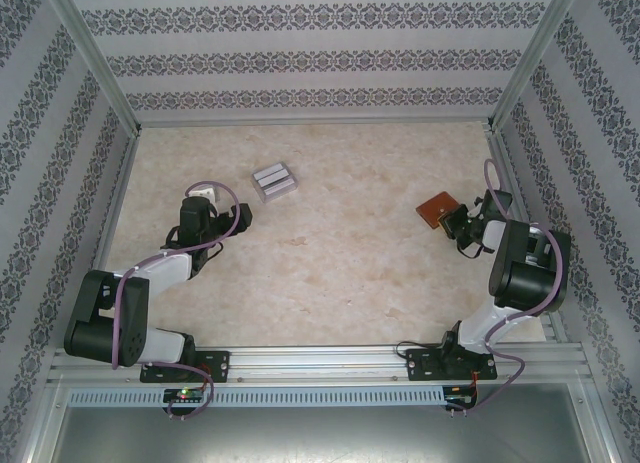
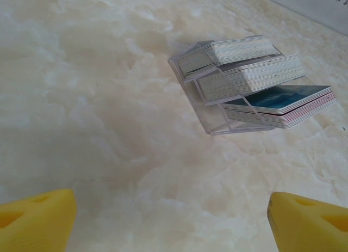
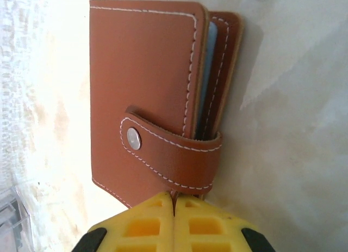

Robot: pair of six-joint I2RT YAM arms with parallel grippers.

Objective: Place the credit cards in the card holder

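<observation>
The credit cards (image 2: 255, 80) stand in three stacks in a clear plastic rack (image 2: 217, 121); the front stack shows a blue face. From above, the cards (image 1: 274, 180) lie at the table's back left. My left gripper (image 2: 171, 219) is open, its yellow fingers (image 2: 38, 219) wide apart and short of the rack; from above, the left gripper (image 1: 243, 215) sits just near-left of it. The brown card holder (image 3: 144, 94) lies closed, clasp tab snapped. My right gripper (image 3: 175, 200) is shut on its near edge, and from above the card holder (image 1: 438, 208) rests at the right gripper (image 1: 458, 226).
Patterned walls on a metal frame (image 1: 310, 121) enclose the marbled table (image 1: 340, 263) on three sides. A clear plastic corner (image 3: 10, 222) shows at the lower left of the right wrist view.
</observation>
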